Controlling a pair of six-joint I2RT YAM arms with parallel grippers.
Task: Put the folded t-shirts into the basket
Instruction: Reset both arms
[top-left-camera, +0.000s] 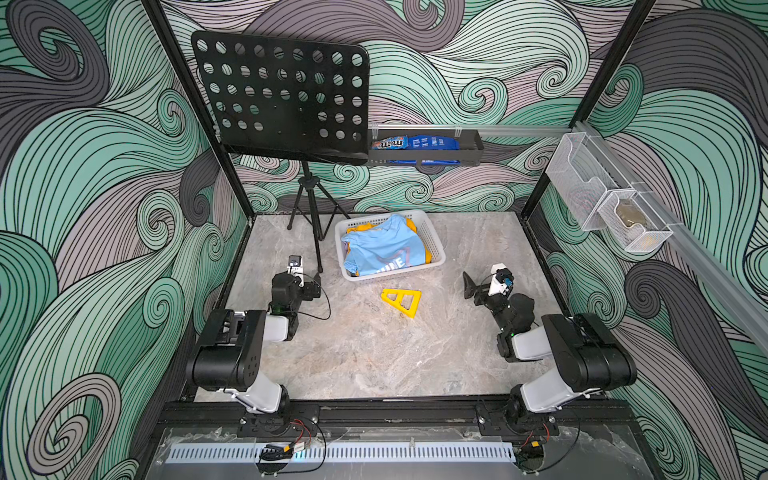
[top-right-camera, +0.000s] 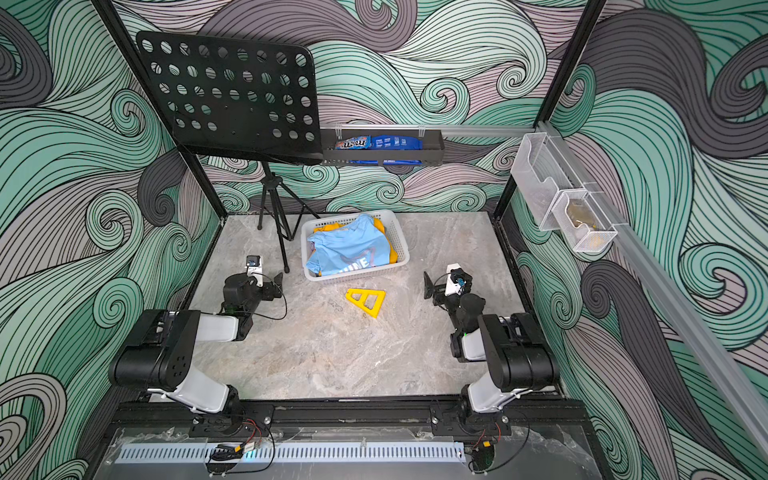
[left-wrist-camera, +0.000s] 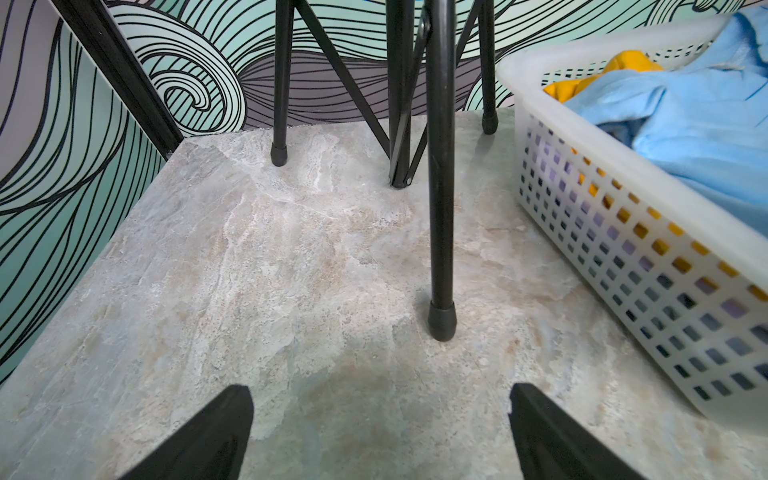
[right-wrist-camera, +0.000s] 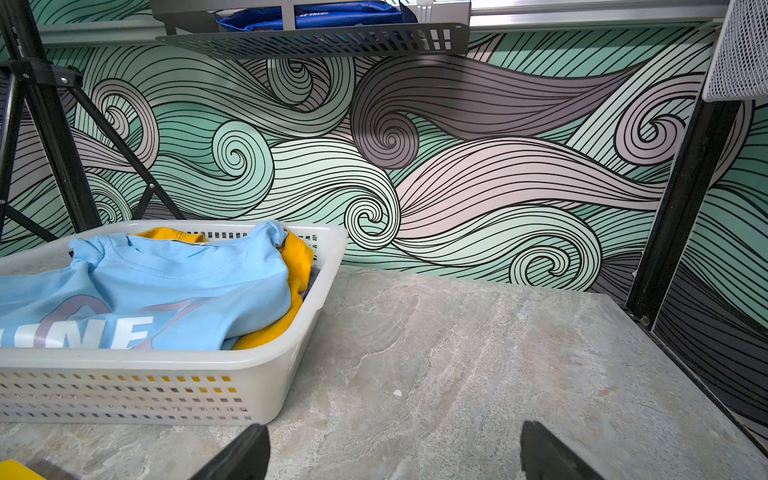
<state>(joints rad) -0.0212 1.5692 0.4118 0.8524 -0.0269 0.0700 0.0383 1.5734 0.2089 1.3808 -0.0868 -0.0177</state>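
Left gripper (left-wrist-camera: 380, 390): jaws spread wide, nothing between them, low over the grey marble-pattern tabletop (top-left-camera: 365, 357), near a leg of the black tripod music stand (top-left-camera: 307, 195).

White perforated plastic basket (top-left-camera: 435, 241): on the table, rear centre, just right of the stand. Inside it, a light blue t-shirt with white lettering (top-left-camera: 382, 249) lies uppermost (rumpled), with a mustard yellow t-shirt (right-wrist-camera: 299, 266) beneath; anything deeper is hidden.

Yellow triangular plastic piece (top-left-camera: 416, 304): flat on the table, near the basket's front.

Right gripper (right-wrist-camera: 395, 428): jaws wide, empty, right of the basket and clear of it.
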